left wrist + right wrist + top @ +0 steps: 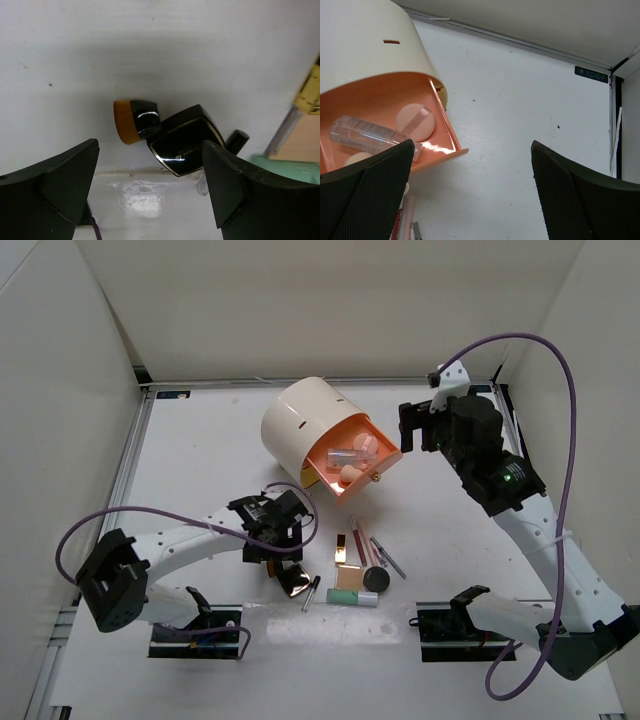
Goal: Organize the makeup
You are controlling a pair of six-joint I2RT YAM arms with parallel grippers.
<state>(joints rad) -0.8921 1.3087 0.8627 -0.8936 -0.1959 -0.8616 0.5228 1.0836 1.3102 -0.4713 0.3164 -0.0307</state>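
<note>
Hovering low over the square compact (182, 147), the left claw (150, 167) is seen spread wide, with nothing gripped between its fingers. The compact is laid flat on the white surface (200, 440), and a short black brush (136, 120) with orange bristles is found touching one of its corners. Just to the right of these, a tan pad (347, 577), a round compact (376, 578) and a mint tube (350, 597) are clustered near the front edge, with thin pencils (365, 545) laid slanting just behind them. Farther back, the cream box (300, 425) is placed mid-surface, with its orange drawer (352, 468) drawn out toward the right arm. Inside the drawer a clear tube (370, 135) and a round peach sponge (415, 121) are seen lying side by side. The right claw (472, 150) is held released over bare surface just beside the drawer's corner, and nothing is grasped by it.
</note>
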